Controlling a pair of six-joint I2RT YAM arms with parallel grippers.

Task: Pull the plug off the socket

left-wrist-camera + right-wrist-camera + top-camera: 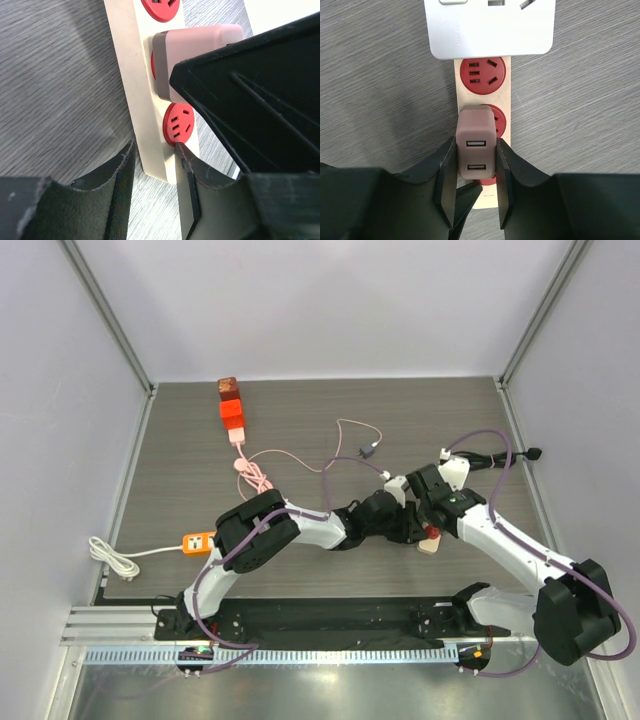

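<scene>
Lower centre, right gripper (476,162) clamps the pinkish-grey rectangular USB plug (476,132), which stands proud of the cream plastic power strip (125,60). The left gripper (154,156) straddles the strip's end, grip unclear.

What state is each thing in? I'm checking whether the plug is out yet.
plug: seated in the strip, not yet pulled.
right end effector: shut on plug.
left end effector: astride the strip's end, grip unclear.
power strip: lying flat.
red socket beyond plug: empty.

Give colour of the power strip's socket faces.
Red socket faces on a cream strip; right wrist view shows it best.
</scene>
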